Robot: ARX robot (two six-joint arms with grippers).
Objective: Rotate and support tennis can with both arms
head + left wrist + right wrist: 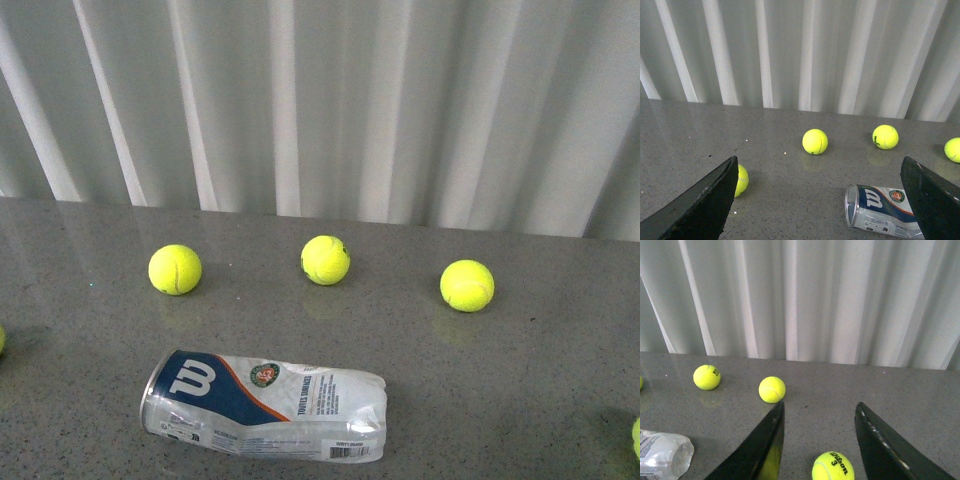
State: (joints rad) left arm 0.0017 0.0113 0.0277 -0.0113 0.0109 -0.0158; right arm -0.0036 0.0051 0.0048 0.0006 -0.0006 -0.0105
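The left claw (pixel 818 165) is wide open and holds nothing. Its two black fingers (pixel 705 205) stand far apart over the grey table (pixel 690 135). The right claw (pixel 820 407) is open too, with nothing in it. A yellow ball marked 3 (pixel 833 466) lies on the table under the gap. The tennis can (pixel 265 405) lies on its side on the table, close to the robot, and no claw touches it. Three yellow balls (pixel 325 260) sit in a row behind it, well apart. A white curtain (pixel 320 100) hangs at the back.
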